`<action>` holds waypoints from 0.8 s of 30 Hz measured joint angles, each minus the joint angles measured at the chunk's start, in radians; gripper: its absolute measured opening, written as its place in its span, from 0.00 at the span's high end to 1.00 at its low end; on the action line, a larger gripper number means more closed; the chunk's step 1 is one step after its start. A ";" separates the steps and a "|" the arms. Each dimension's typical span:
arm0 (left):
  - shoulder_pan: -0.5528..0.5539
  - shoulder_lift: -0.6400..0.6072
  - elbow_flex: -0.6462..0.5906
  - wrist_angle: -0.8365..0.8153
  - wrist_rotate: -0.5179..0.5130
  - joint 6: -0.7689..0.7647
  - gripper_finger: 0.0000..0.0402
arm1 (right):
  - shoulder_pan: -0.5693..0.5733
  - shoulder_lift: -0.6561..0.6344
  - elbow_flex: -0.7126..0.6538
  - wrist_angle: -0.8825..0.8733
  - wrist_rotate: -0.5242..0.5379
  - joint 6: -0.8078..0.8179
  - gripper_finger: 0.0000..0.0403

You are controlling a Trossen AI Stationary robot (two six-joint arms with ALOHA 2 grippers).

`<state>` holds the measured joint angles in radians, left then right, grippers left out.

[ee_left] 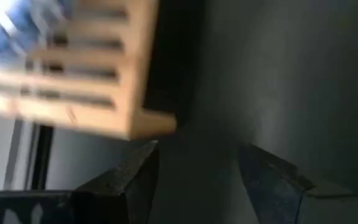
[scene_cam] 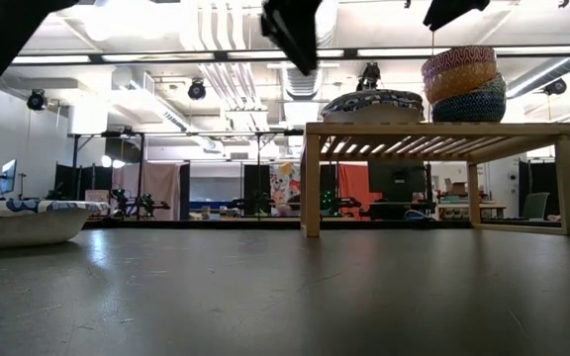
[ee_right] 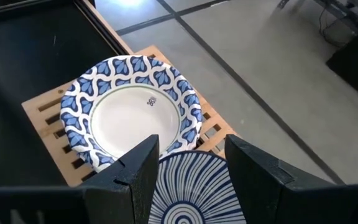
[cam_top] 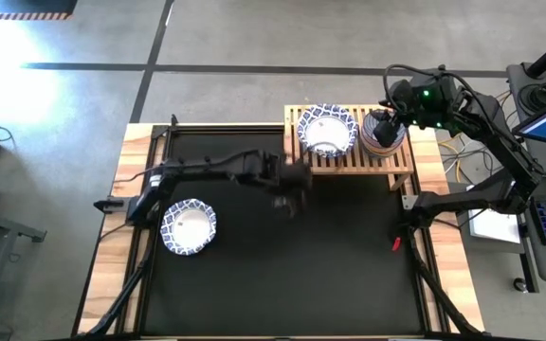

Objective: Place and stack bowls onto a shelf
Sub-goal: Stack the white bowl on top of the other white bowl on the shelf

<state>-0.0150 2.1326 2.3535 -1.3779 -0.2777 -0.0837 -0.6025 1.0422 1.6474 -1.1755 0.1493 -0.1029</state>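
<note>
The light-wood shelf (cam_top: 349, 156) stands at the table's far right. On it sit a stack of large white bowls with blue-patterned rims (cam_top: 327, 130) (scene_cam: 372, 104) and, to their right, a stack of small patterned bowls (cam_top: 384, 134) (scene_cam: 463, 84). Another large blue-rimmed bowl (cam_top: 189, 227) (scene_cam: 18, 220) rests on the table at the left. My left gripper (cam_top: 292, 188) (ee_left: 197, 155) is open and empty above the table, just in front of the shelf's near left corner (ee_left: 135, 121). My right gripper (ee_right: 188, 146) is open and empty above the small stack, whose top bowl (ee_right: 185, 193) has blue stripes.
The black mat (cam_top: 282, 275) is bare across the middle and near side. The table's wooden edges (cam_top: 112, 246) frame it. A small red object (cam_top: 395, 243) lies by the right arm's base. The room beyond the table shows in the low view.
</note>
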 joint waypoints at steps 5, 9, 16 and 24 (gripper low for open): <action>-0.101 0.000 -0.016 -0.198 -0.021 -0.207 0.50 | 0.000 -0.001 0.000 -0.026 0.000 0.023 0.57; -0.189 -0.015 -0.071 -0.192 -0.012 -0.318 0.50 | 0.000 -0.001 0.000 -0.050 -0.001 0.025 0.57; -0.294 -0.070 -0.270 -0.192 -0.024 -0.613 0.50 | 0.000 -0.001 0.000 -0.056 -0.027 0.052 0.57; -0.355 -0.214 -0.687 -0.167 0.139 -1.035 0.50 | 0.000 0.001 0.000 -0.056 -0.027 0.075 0.57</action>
<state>-0.3703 1.9188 1.6661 -1.5452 -0.1390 -1.1189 -0.6025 1.0428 1.6470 -1.2312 0.1226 -0.0275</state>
